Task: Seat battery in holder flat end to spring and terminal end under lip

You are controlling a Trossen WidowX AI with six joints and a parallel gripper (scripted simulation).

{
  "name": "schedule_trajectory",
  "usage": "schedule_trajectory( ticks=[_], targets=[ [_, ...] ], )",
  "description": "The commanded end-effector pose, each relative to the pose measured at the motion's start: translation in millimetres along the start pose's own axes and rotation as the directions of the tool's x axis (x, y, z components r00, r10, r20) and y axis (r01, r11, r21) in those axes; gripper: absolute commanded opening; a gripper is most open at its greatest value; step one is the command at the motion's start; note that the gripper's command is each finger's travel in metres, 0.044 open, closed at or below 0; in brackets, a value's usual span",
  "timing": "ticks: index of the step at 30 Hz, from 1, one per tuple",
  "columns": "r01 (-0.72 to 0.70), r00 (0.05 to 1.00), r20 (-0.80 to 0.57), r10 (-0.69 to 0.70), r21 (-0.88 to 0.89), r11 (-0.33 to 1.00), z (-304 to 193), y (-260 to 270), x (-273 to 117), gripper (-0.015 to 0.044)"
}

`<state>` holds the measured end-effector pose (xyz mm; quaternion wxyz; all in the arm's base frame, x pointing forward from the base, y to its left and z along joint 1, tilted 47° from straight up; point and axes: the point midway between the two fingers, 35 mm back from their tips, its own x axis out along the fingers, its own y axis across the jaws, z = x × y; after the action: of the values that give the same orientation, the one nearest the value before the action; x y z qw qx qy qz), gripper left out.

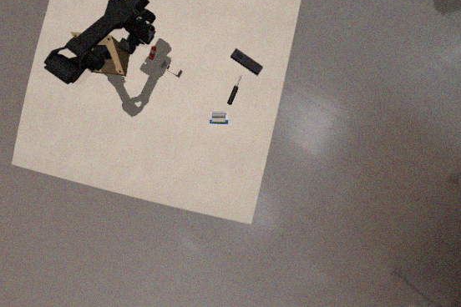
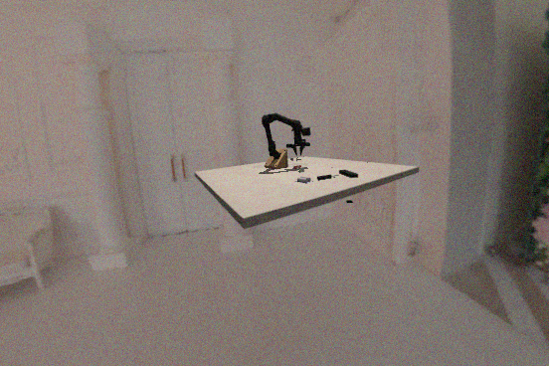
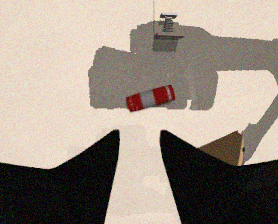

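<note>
The battery (image 1: 153,52) (image 2: 294,167) (image 3: 150,98) is a red cylinder with a pale middle band. It lies on its side on the table, in the arm's shadow. Its terminal end cannot be told. The holder (image 1: 179,72) (image 3: 168,36) is a thin, pale frame; the wrist view shows its spring end just beyond the battery, with the rest cut off at the top edge. No battery shows against the spring. My gripper (image 2: 298,154) (image 3: 139,135) is partly open and empty, above the table, its tips pointing down. In the wrist view the battery shows beyond the fingertips, untouched.
On the table (image 1: 125,162) (image 2: 244,198) lie a black bar (image 1: 246,62) (image 2: 348,173), a black-handled screwdriver (image 1: 233,95) (image 2: 324,177) and a blue and white block with grey cylinders (image 1: 219,118) (image 2: 303,180). The arm's brown base (image 1: 119,59) (image 3: 222,149) stands near the battery.
</note>
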<state>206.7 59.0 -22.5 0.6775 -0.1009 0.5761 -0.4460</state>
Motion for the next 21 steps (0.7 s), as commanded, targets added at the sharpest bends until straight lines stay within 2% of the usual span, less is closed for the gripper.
schedule_trajectory(
  ticks=[1, 5, 8, 21],
  targets=[
    [0.001, 1.000, 0.002, -0.003, 0.535, 0.845, 2.4, -8.0, 23.9, 0.0235],
    [0.000, 1.000, 0.003, -0.004, 0.840, 0.543, 3.3, -14.4, 40.7, 0.0235],
    [-0.002, 1.000, 0.004, -0.006, 0.947, 0.321, 3.3, -18.5, 49.9, 0.0235],
    [-0.002, 1.000, 0.004, -0.006, 0.953, 0.304, 3.3, -18.8, 50.6, 0.0235]
  ],
)
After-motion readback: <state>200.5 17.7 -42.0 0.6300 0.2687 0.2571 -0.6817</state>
